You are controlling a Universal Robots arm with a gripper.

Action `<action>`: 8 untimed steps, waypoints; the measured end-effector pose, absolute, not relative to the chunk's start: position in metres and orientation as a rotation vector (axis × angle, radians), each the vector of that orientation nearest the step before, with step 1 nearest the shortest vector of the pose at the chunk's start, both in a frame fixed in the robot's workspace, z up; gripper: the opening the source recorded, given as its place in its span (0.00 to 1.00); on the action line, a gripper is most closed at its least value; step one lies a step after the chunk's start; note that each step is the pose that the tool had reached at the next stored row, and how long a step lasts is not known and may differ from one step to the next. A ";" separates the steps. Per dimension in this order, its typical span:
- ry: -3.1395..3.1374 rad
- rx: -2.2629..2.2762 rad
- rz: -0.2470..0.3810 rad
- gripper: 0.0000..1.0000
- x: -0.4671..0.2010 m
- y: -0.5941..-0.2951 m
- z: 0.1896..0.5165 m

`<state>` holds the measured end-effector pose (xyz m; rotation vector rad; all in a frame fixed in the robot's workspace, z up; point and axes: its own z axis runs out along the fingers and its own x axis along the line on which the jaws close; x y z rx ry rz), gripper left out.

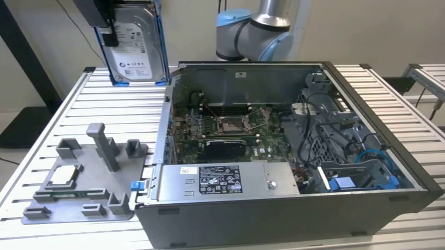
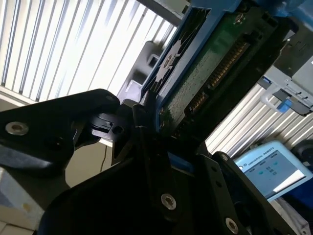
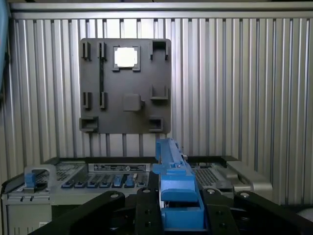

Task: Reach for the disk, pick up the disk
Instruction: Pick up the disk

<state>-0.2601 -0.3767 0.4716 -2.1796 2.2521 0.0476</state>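
The disk (image 1: 135,47), a silver hard drive with a white label in a blue frame, hangs upright in the air above the far corner of the table on the exterior view's left. My black gripper (image 1: 106,28) is shut on its edge from above. In the first wrist view the blue frame (image 3: 176,188) is clamped edge-on between the black fingers (image 3: 144,205). The second wrist view shows the disk's green circuit board side (image 2: 215,63) running out from the gripper (image 2: 156,122).
An open computer case (image 1: 278,156) lies on the slatted table (image 1: 104,104), with a blue bay piece (image 1: 347,183) inside. A grey fixture plate (image 1: 76,182) carrying a small silver chip (image 1: 62,174) sits on the exterior view's left. The arm's base (image 1: 257,31) stands behind the case.
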 end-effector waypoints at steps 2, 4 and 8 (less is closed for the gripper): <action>2.252 -2.180 0.048 0.00 -0.252 -0.377 0.472; 2.252 -2.180 0.048 0.00 -0.244 -0.377 0.472; 2.252 -2.180 0.048 0.00 -0.226 -0.377 0.472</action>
